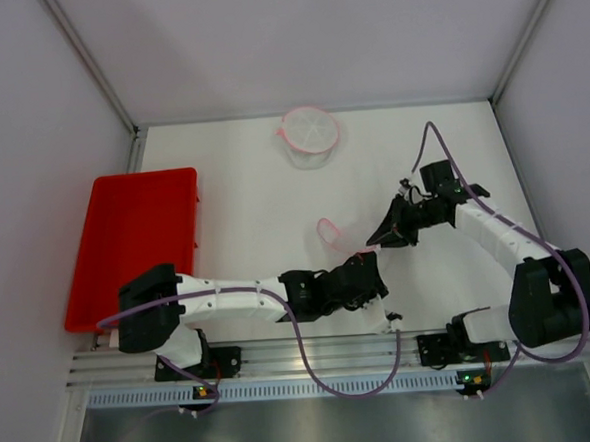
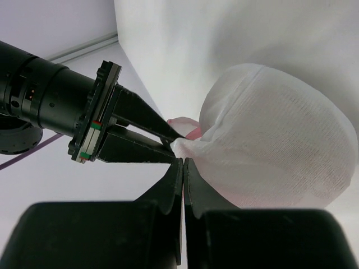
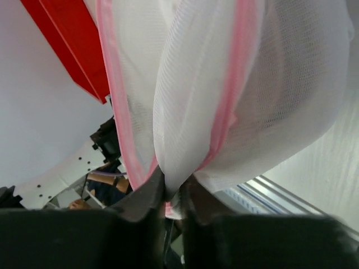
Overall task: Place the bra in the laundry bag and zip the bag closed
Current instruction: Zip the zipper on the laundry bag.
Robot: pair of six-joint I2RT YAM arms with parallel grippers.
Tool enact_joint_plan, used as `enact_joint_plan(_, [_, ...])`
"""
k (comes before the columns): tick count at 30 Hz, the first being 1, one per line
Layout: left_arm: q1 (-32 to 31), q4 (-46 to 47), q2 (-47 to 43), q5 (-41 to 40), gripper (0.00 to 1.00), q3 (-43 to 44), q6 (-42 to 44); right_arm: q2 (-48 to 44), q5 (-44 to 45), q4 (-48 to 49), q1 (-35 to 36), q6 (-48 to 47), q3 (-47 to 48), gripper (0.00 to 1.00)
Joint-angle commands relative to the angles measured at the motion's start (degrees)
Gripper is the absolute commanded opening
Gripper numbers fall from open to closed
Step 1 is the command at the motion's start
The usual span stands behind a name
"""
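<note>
The laundry bag (image 2: pixel 275 145) is a white mesh dome with pink trim (image 3: pixel 115 95), held up between both grippers. My right gripper (image 3: pixel 176 188) is shut on a fold of its mesh; it also shows in the left wrist view (image 2: pixel 175 139), pinching the bag's corner. My left gripper (image 2: pixel 183 162) is shut with its tips right at that same corner. In the top view the grippers meet at the table's front middle, left (image 1: pixel 375 268) and right (image 1: pixel 378 242), with a pink loop (image 1: pixel 326 231) beside them. Something pink (image 2: pixel 188 126) shows behind the bag. I cannot pick out the bra.
A red tray (image 1: pixel 131 241) lies at the left edge of the table. A round white and pink mesh thing (image 1: pixel 310 132) sits at the back middle. White walls close in the table on three sides.
</note>
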Motion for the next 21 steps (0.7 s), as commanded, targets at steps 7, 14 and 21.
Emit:
enact_joint_plan(7, [-1.39, 3.07, -7.78, 0.48, 0.0, -5.5, -4.88, 5.09, 1.97, -2.22, -0.63, -8.79, 11.97, 0.0])
enact_joint_plan(14, [-3.24, -2.74, -10.78, 1.54, 0.0, -8.58, -8.58, 11.41, -0.21, -2.06, -0.63, -15.65, 20.06, 0.0])
enact_joint_plan(21, [-3.33, -2.56, -8.16, -1.18, 0.0, -7.1, -11.12, 13.45, -3.3, -4.25, 1.04, -20.05, 23.59, 0.51])
